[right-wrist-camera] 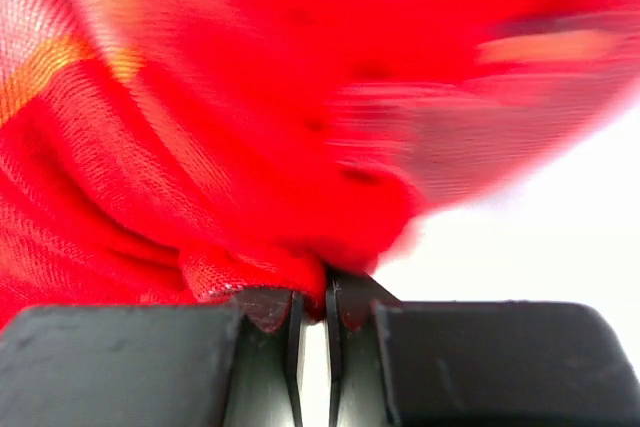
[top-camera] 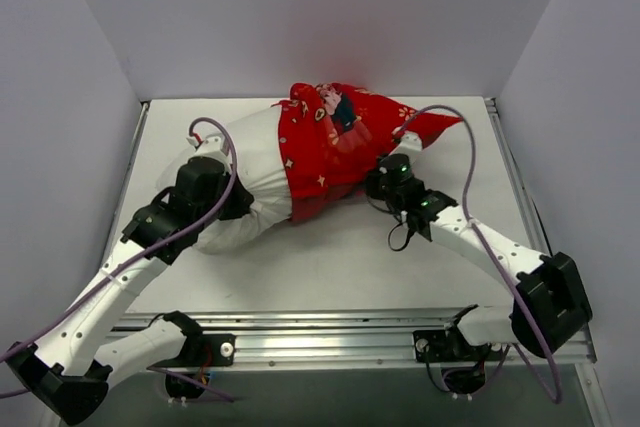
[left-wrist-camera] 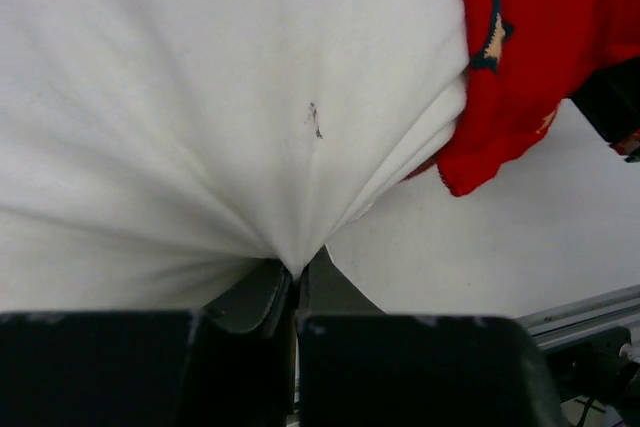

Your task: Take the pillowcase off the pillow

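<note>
The white pillow (top-camera: 250,182) lies across the table's middle, its left half bare. The red printed pillowcase (top-camera: 335,142) covers its right half and trails to the far right. My left gripper (top-camera: 232,202) is shut on a pinch of the white pillow fabric (left-wrist-camera: 230,97), which fans out from the jaws (left-wrist-camera: 297,282). The red pillowcase shows at the upper right of the left wrist view (left-wrist-camera: 530,57). My right gripper (top-camera: 378,182) is shut on a fold of the red pillowcase (right-wrist-camera: 250,147) at its near right edge, the fabric bunched between the fingertips (right-wrist-camera: 312,297).
White walls enclose the table on the left, back and right. A metal rail (top-camera: 350,332) runs along the near edge by the arm bases. Bare tabletop (top-camera: 340,262) lies between the two arms. Purple cables loop over both arms.
</note>
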